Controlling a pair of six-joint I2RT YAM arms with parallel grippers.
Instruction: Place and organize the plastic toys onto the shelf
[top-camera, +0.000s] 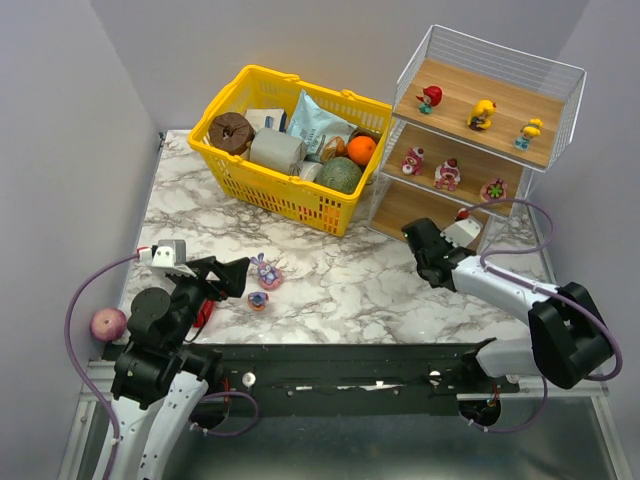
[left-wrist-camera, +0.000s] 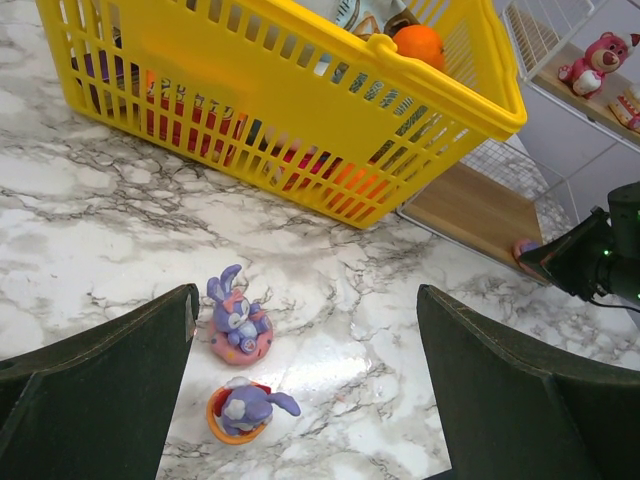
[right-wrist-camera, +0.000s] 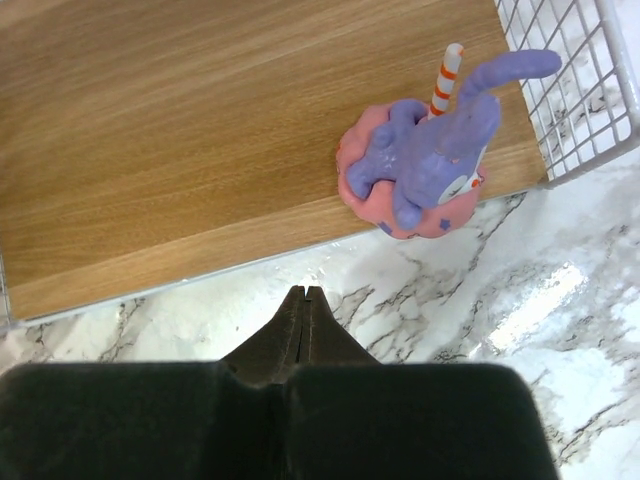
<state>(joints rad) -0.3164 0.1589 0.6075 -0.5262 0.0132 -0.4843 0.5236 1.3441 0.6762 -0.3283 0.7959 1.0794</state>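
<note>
Two purple bunny toys lie on the marble table: one on a pink ring (top-camera: 265, 271) (left-wrist-camera: 238, 322) and one in an orange ring (top-camera: 257, 300) (left-wrist-camera: 243, 410). My left gripper (top-camera: 232, 274) (left-wrist-camera: 305, 385) is open, just left of them and empty. The stepped shelf (top-camera: 470, 215) holds several toys: a red figure (top-camera: 431, 98) and two yellow ducks (top-camera: 483, 114) on top, three red-pink figures (top-camera: 447, 174) in the middle. A purple bunny on a pink base (right-wrist-camera: 425, 165) sits at the bottom board's front corner. My right gripper (top-camera: 414, 236) (right-wrist-camera: 302, 293) is shut and empty, just in front of it.
A yellow basket (top-camera: 268, 190) (left-wrist-camera: 300, 90) with an orange, a melon, a doughnut and packets stands at the back left of the shelf. A pink ball (top-camera: 108, 323) lies at the table's left edge. The shelf's white wire side (right-wrist-camera: 570, 90) is right of the bunny.
</note>
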